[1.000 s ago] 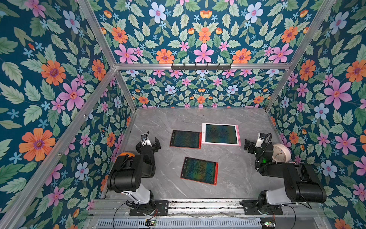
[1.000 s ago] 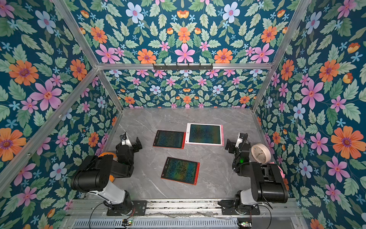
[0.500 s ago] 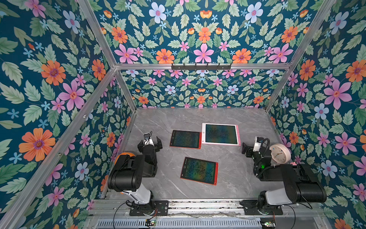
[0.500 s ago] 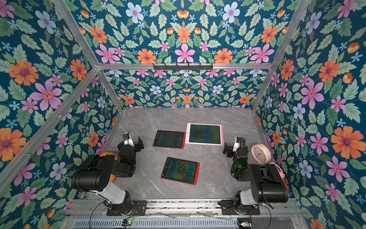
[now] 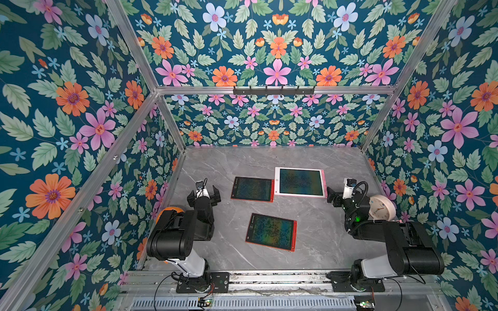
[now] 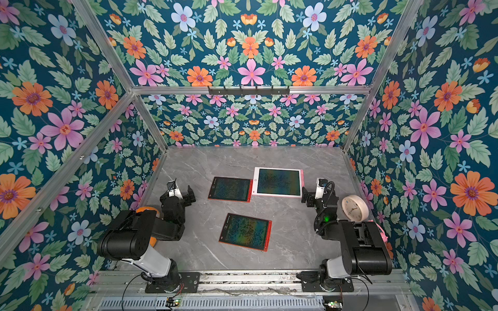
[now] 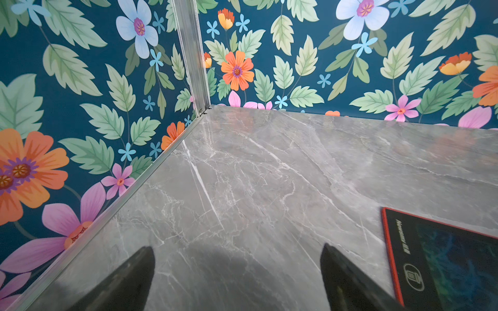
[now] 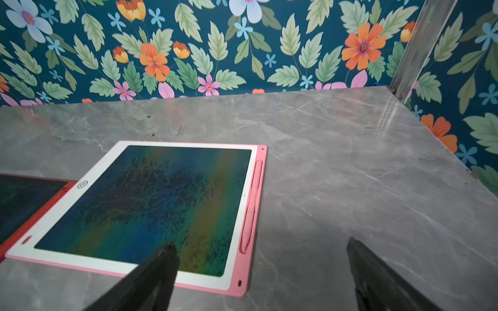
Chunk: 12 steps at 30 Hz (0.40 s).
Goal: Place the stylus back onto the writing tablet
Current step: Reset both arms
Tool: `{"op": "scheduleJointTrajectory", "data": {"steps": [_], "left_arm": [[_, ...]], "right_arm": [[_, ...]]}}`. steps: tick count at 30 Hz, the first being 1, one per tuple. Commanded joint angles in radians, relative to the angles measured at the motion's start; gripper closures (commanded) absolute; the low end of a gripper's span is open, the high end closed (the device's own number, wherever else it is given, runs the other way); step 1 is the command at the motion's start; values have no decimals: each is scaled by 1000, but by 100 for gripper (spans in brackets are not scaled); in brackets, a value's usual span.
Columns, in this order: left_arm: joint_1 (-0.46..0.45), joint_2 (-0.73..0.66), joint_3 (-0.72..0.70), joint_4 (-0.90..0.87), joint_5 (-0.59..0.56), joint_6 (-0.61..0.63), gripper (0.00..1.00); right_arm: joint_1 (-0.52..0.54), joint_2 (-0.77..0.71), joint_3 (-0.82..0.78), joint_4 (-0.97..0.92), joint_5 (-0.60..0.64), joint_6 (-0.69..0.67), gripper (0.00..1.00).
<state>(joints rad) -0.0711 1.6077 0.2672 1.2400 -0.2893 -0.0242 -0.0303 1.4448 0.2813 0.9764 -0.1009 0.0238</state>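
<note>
Left tool [image 7: 237, 247]: spread wide, empty, over bare counter [image 7: 269, 175] at left.
Tablet [image 8: 145, 204]: pink-rimmed, flat, far centre-right.
Stylus [image 8: 252, 204]: seated in the tablet's right-edge groove; long axis near–far, tapered tip seemingly toward the near side.
Handling: likely light, stiff, slick plastic; pinch mid-shaft across its width.
Right tool [image 8: 261, 242]: spread wide, empty, by the tablet's near-right corner.

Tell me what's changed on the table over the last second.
The right claw edged slightly toward the pink tablet. Nothing was grabbed or let go. The left claw shifted slightly to the right; the pink tablet, the far red tablet, the near red tablet and the clock stayed put. Both claws are open and empty.
</note>
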Motion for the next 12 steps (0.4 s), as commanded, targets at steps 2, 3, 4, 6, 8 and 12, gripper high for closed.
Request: {"op": "scheduleJointTrajectory", "data": {"steps": [2, 3, 4, 6, 8, 12], "left_arm": [[1, 0, 2, 25, -2, 7, 0], [1, 1, 1, 25, -3, 7, 0], [1, 0, 2, 25, -2, 7, 0], [1, 0, 1, 25, -2, 7, 0], [1, 1, 0, 25, -2, 7, 0], [0, 1, 1, 26, -3, 7, 0]], "right_arm": [[-2, 3, 3, -18, 11, -8, 1], [-2, 2, 4, -26, 7, -8, 1], [0, 2, 6, -31, 7, -8, 1], [-1, 5, 12, -33, 6, -8, 1], [-3, 5, 16, -45, 3, -3, 1], [4, 2, 1, -21, 41, -6, 1]]}}
